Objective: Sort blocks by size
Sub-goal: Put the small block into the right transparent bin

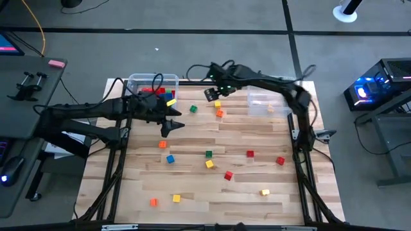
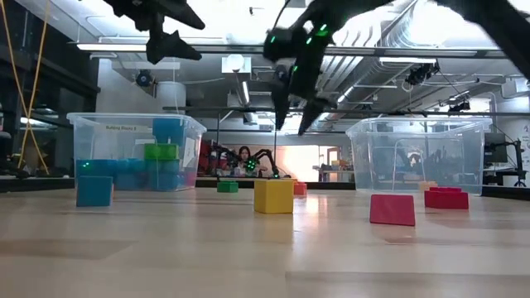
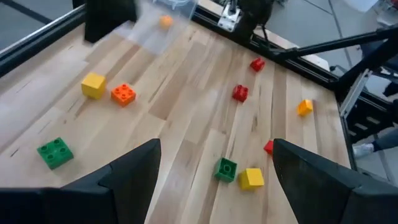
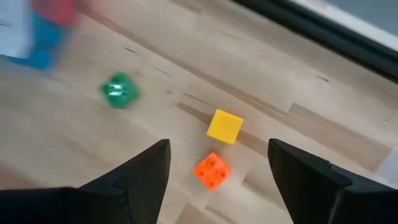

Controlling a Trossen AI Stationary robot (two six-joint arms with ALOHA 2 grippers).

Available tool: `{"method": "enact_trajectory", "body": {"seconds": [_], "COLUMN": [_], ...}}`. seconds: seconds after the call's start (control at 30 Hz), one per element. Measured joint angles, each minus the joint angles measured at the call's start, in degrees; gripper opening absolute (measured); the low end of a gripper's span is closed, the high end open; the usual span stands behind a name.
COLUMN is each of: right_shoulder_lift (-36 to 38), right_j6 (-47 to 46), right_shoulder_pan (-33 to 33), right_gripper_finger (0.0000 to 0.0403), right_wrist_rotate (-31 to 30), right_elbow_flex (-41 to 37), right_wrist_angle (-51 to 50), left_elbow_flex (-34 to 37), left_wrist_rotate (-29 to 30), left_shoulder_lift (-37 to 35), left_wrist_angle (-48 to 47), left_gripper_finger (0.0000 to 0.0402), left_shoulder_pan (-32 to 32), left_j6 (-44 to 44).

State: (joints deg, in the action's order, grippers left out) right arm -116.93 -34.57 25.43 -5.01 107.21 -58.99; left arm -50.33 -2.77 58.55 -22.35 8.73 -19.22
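Several small blocks lie scattered flat on the wooden table (image 1: 257, 192). A yellow block (image 4: 224, 126), an orange block (image 4: 211, 169) and a green block (image 4: 118, 91) lie below my right gripper (image 4: 217, 180). This gripper is open and empty, and hangs well above the table (image 2: 294, 116) near its far edge (image 1: 210, 95). The orange block shows between its fingers, far beneath them. My left gripper (image 1: 168, 122) is open and empty, and is high in the air (image 2: 170, 41) beside the left bin (image 1: 154, 86). That bin holds red, blue and green blocks.
A second clear bin (image 1: 266, 102) stands at the far right with a small orange block (image 3: 165, 22) inside. More blocks lie mid-table (image 1: 209, 154) and near the front edge (image 1: 176, 198). Black frame rails (image 1: 302, 173) run along the table's sides.
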Motion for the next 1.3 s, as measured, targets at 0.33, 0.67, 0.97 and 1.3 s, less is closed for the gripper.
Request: {"method": "enact_trajectory", "body": {"seconds": [0.33,0.67,0.97,1.3], "right_shoulder_lift": [-10.12,-12.33,-15.07,-18.68], "right_j6": [-2.17,-5.68,-12.48,-19.14], "right_shoulder_pan": [0.79,0.59,0.26,-0.44], "right_gripper_finger": [0.0254,0.0248,0.0248,0.0247], "right_wrist_rotate": [-4.06,-1.32,-0.53,-1.2], "right_elbow_flex": [3.64,3.55,3.52,3.66], "right_wrist_angle": [-4.12,-0.8,0.65,2.54], "left_elbow_flex": [0.0,0.0,0.02,0.02], "left_wrist_rotate": [5.02,4.38,0.7,0.28], "left_shoulder_lift": [0.49,3.37,5.22,5.2], "left_wrist_angle": [1.08,1.41,1.2,1.13], "left_gripper_finger": [0.0296,0.0296,0.0296,0.0296], "left_shoulder_pan": [-0.18,-0.07,-0.2,-0.18], "left_j6": [-5.69,-10.12,-9.13,-6.66]}}
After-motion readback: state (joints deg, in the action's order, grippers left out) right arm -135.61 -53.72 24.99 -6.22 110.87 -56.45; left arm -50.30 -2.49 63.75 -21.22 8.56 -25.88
